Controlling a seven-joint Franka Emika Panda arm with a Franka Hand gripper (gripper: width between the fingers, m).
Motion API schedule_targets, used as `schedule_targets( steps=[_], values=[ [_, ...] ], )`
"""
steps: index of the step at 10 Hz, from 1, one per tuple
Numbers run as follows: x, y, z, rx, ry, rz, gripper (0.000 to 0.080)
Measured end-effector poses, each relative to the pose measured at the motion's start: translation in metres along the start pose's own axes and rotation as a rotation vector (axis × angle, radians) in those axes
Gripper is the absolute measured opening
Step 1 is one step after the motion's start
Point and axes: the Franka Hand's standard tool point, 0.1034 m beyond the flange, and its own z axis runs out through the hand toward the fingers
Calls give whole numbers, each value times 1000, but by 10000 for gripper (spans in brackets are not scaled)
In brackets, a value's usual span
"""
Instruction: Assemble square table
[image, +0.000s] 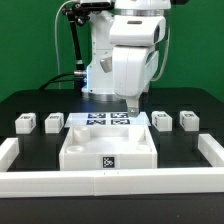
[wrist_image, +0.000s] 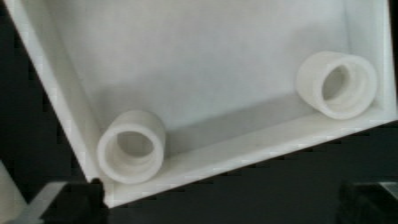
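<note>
The square table's white tabletop (image: 108, 148) lies on the black table in the middle, a tag on its front wall. In the wrist view its tray-like inside (wrist_image: 196, 70) shows two round sockets (wrist_image: 134, 148) (wrist_image: 338, 82). Two white leg blocks (image: 25, 123) (image: 54, 123) stand on the exterior view's left. Two more (image: 160, 120) (image: 189, 120) stand on its right. My gripper (image: 131, 108) hangs just above the tabletop's far edge. It (wrist_image: 222, 205) is open and holds nothing; one dark fingertip (wrist_image: 71, 195) sits close beside the tabletop's rim.
The marker board (image: 108, 121) lies flat just behind the tabletop. A long white border rail (image: 110, 183) runs along the front and turns up both sides (image: 8, 150) (image: 212, 150). The robot's base and cables stand at the back.
</note>
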Motion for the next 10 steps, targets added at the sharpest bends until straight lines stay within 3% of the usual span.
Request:
schedule_targets(
  steps=[1, 3, 5, 6, 10],
  values=[
    [-3, 3, 2, 6, -1, -75, 650],
    [-16, -1, 9, -18, 6, -236, 650],
    [-24, -13, 15, -11, 3, -292, 650],
    [-31, -15, 16, -4, 6, -278, 650],
    [-34, -19, 19, 6, 4, -281, 650]
  ],
)
